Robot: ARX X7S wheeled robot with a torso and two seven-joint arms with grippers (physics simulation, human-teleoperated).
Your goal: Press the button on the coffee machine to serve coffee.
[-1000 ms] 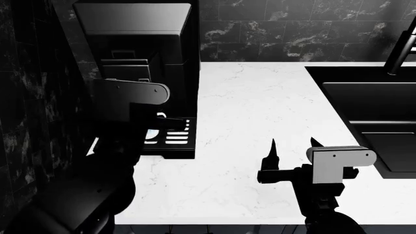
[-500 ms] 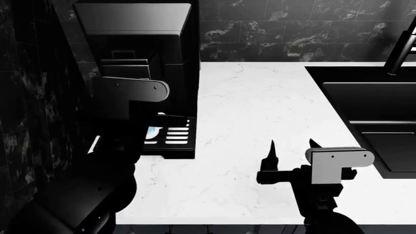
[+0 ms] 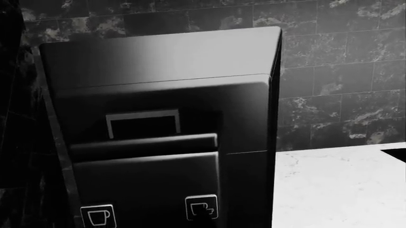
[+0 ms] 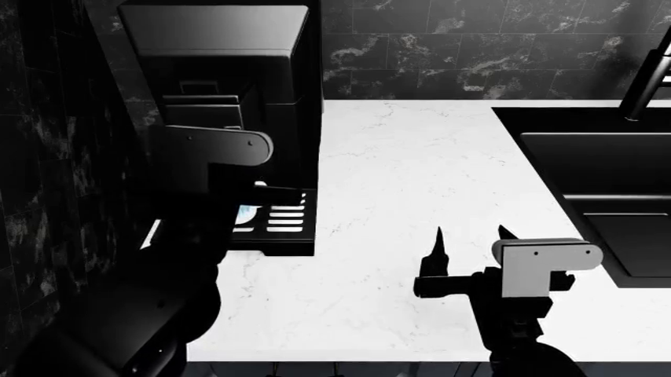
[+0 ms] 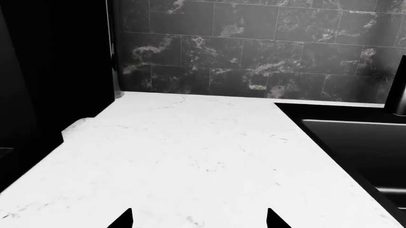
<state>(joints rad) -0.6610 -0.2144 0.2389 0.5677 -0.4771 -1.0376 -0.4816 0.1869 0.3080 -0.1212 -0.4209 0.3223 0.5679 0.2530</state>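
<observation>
The coffee machine [image 4: 225,71] is a tall black box at the counter's back left, with a slotted drip tray [image 4: 285,218] at its foot. In the left wrist view its front panel [image 3: 152,171] takes up the left and middle of the frame, with two white-outlined cup icons, one [image 3: 98,217] beside the other [image 3: 201,207]. My left arm's wrist housing [image 4: 210,153] is close in front of the machine and hides its gripper. That gripper's fingers do not stand out against the black panel. My right gripper [image 4: 472,234] is open and empty over the counter, and its fingertips [image 5: 123,219] are spread wide.
The white marble counter [image 4: 419,173] runs from the machine to a black sink [image 4: 598,181] with a faucet [image 4: 650,78] at the right. Dark tiled wall stands behind. A pale object [image 4: 248,214] lies on the drip tray, half hidden by my left arm.
My left arm has edged slightly up and toward the machine's front. My right gripper has barely moved.
</observation>
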